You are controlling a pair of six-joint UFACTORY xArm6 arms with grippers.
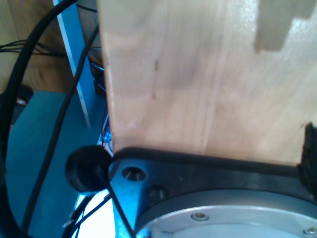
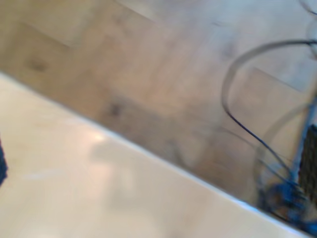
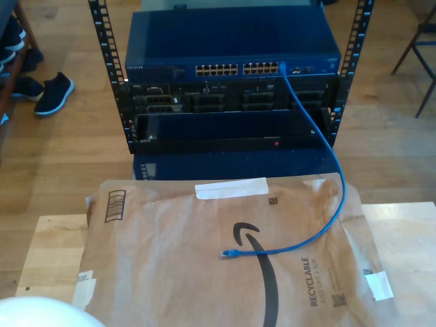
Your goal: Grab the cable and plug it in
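Note:
The bright blue cable (image 3: pixel 334 160) shows in the exterior view. One end is plugged into a port (image 3: pixel 281 66) at the right of the port row on the blue network switch (image 3: pixel 231 41). From there it hangs down and curves back across the brown paper mailer (image 3: pixel 177 272). Its free plug (image 3: pixel 227 254) lies loose on the mailer near the middle. The first wrist view looks along a pale wooden board (image 1: pixel 198 74) with a metal ring plate (image 1: pixel 223 213) below it. The blurred second wrist view has a table edge (image 2: pixel 148 153) over wood floor.
The switch sits in a black rack (image 3: pixel 231 122) beyond the wooden table (image 3: pixel 54 252). Dark shoes (image 3: pixel 51 92) stand on the floor at the exterior view's left. Black cables (image 1: pixel 29 64) and a black knob (image 1: pixel 86 168) show in the first wrist view, thin dark wire loops (image 2: pixel 237 124) in the second.

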